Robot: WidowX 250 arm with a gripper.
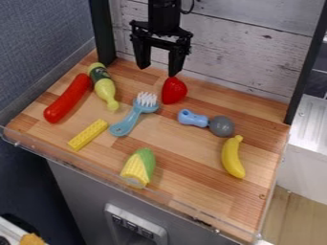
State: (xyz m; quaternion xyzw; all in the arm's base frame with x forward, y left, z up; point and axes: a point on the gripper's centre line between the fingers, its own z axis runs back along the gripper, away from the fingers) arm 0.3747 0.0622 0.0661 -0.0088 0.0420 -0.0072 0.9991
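I read this as the stage before any grasp: my claw [158, 71] is released, its two fingers spread well apart with nothing between them. The thing nearest it is the red strawberry [174, 90], on the wooden worktop [185, 167] towards the back. As I judge it, gripping the strawberry from here would call for a sideways correction first, so that the fingers straddle it, then a lower pose before closing. In the camera view, the right-hand fingertip lines up with the strawberry's top; I can't tell whether they touch.

The arm comes in from the top edge and hangs almost straight down in front of the pale plank wall [243, 43], fingers pointing at the worktop. The right-hand finger shows a little lower in the view than the other.

Around the strawberry, I see a blue brush [129, 119] lying bristles towards the back, then a green-topped bottle [103, 87] beside a red sausage [67, 98]. Nearer the front edge are a yellow block [87, 135] and the corn [138, 167]. Over on the other side, a light blue piece [192, 118] lies against or just beside a grey ball [222, 126], with the banana [232, 157] near that.
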